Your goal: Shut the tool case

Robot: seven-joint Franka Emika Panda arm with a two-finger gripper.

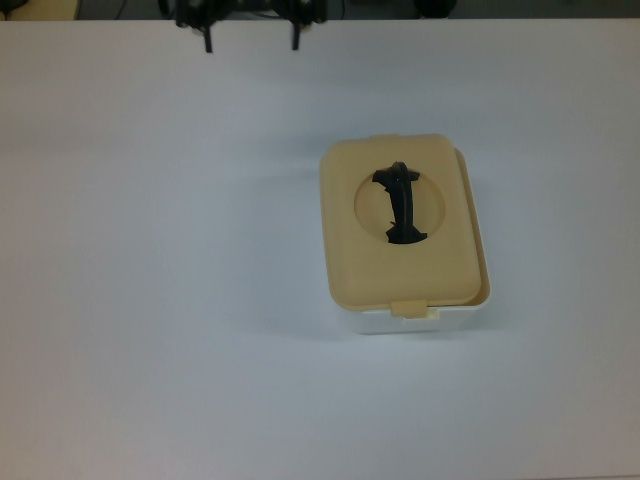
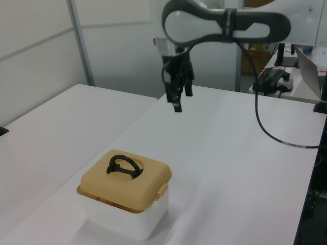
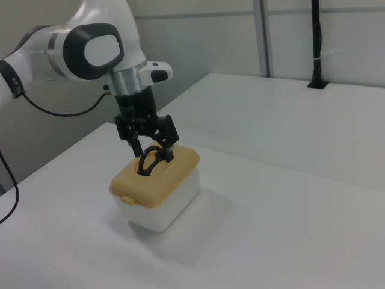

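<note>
Top view shows the beige plastic lid [image 1: 403,225] with its black arched handle [image 1: 402,204] resting on the white rounded plastic tub [image 1: 420,318], slightly right of the top view's centre, near the middle of the white counter [image 1: 150,280]. The claw [image 1: 250,38] hangs at the far edge, fingers spread apart and empty, well apart from the case, which suggests the lid is already placed.

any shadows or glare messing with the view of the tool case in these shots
Top view: even light, only a faint shadow around the tool case, no glare. Left view: a soft shadow at its base, black handle crisp. Right view: a pale shadow on the table beside it; the gripper overlaps the handle.
</note>
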